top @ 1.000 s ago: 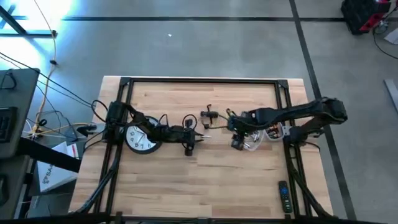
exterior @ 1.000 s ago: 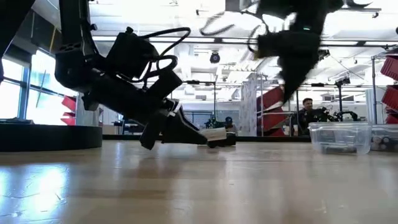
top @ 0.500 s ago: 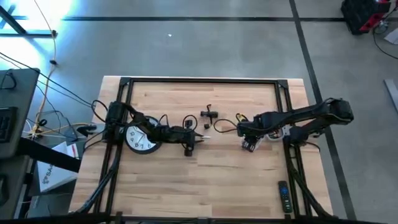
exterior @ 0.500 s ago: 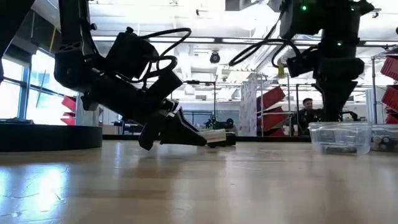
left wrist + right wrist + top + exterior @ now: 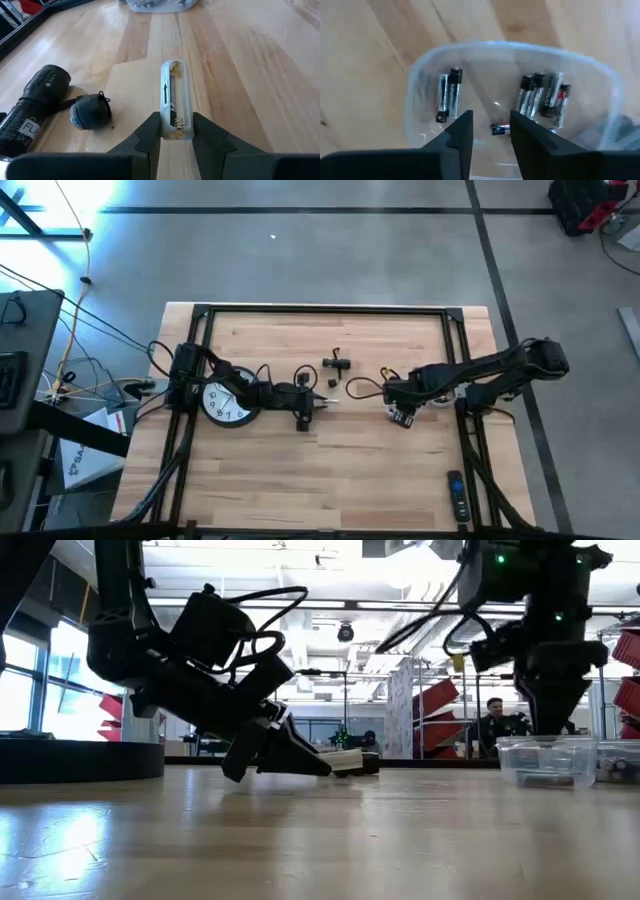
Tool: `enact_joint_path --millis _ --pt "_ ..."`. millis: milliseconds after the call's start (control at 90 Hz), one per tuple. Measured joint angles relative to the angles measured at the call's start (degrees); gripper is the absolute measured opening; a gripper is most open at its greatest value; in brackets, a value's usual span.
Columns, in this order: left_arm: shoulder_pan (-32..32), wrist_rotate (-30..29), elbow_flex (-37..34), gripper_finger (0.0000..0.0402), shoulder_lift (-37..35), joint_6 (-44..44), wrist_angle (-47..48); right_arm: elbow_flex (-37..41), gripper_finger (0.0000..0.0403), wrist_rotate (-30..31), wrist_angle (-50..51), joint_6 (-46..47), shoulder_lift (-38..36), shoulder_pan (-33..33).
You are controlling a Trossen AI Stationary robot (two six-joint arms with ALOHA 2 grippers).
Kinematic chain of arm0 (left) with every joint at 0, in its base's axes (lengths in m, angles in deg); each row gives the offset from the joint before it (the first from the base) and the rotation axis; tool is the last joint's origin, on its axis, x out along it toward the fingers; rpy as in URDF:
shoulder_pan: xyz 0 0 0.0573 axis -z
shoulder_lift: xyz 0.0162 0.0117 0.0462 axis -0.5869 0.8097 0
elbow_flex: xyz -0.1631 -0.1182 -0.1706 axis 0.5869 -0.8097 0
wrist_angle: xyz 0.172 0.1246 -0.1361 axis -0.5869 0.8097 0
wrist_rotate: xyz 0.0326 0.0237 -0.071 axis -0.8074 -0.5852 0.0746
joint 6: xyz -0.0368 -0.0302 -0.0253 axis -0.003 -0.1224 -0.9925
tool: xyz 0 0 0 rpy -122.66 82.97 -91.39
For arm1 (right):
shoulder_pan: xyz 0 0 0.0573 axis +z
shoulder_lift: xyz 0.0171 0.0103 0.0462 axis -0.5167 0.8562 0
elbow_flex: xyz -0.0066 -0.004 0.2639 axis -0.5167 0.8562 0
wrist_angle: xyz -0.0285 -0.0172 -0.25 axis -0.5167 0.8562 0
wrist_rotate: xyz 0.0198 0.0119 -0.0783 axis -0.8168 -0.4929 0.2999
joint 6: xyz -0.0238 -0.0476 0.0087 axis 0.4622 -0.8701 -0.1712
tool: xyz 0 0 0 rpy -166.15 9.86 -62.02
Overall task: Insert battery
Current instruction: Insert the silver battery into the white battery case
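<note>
The left gripper (image 5: 176, 131) is clamping a clear battery holder (image 5: 175, 100) just above the table (image 5: 300, 470), near its centre, beside a flashlight (image 5: 30, 112) and its loose cap (image 5: 89, 111). The right gripper (image 5: 490, 131), fingers apart, is hovering over a clear container (image 5: 600, 75) of batteries (image 5: 447, 95) near the table's right edge.

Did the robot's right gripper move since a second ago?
Yes. In the high view the right gripper has shifted only slightly, and still hovers over the clear battery tub.
</note>
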Motion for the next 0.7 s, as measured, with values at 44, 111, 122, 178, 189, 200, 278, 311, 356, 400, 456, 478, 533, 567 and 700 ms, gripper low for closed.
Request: enact_joint_path --millis 44,111,122,178,189,200,278,311,356,400,456,478,533,567,700 --pt "0.0 0.0 0.0 0.0076 0.0 0.0 0.0 0.8 0.0088 -2.1 -1.3 -0.6 0.0 0.0" --pt "0.0 0.0 0.0 0.0077 0.0 0.0 0.0 1.8 0.0086 -5.0 -3.3 -0.9 0.0 0.0" --pt "0.0 0.0 0.0 0.0077 0.0 -0.1 0.0 1.9 0.0086 -5.2 -3.6 -0.9 0.0 0.0" --pt "0.0 0.0 0.0 0.0077 0.0 -0.1 0.0 2.4 0.0086 -5.6 -5.0 -1.6 0.0 0.0" --pt "0.0 0.0 0.0 0.0077 0.0 -0.1 0.0 2.5 0.0086 -5.7 -5.3 -1.8 0.0 0.0" --pt "0.0 0.0 0.0 0.0077 0.0 -0.1 0.0 2.6 0.0086 -5.7 -5.5 -2.0 0.0 0.0" --pt "0.0 0.0 0.0 0.0078 0.0 -0.1 0.0 3.4 0.0086 -5.7 -7.7 -3.5 0.0 0.0" --pt "0.0 0.0 0.0 0.0078 0.0 -0.1 0.0 3.8 0.0086 -5.7 -8.7 -4.0 0.0 0.0" --pt "0.0 0.0 0.0 0.0078 0.0 -0.2 0.0 4.3 0.0086 -5.7 -10.1 -4.7 0.0 0.0" --pt "0.0 0.0 0.0 0.0078 0.0 -0.2 0.0 4.8 0.0086 -5.7 -11.0 -5.5 0.0 0.0" --pt "0.0 0.0 0.0 0.0078 0.0 -0.2 0.0 5.5 0.0086 -5.7 -11.5 -6.2 0.1 0.0" --pt "0.0 0.0 0.0 0.0078 0.0 -0.2 0.0 5.7 0.0086 -5.7 -11.6 -6.5 0.2 0.0" --pt "0.0 0.0 0.0 0.0078 0.0 -0.2 0.0 6.2 0.0086 -5.7 -12.0 -6.5 0.2 0.0" --pt "0.0 0.0 0.0 0.0078 0.0 -0.2 0.0 6.5 0.0086 -5.5 -12.4 -6.5 0.2 0.0" --pt "0.0 0.0 0.0 0.0078 0.0 -0.2 0.0 6.9 0.0086 -3.6 -13.2 -6.6 0.2 0.0"
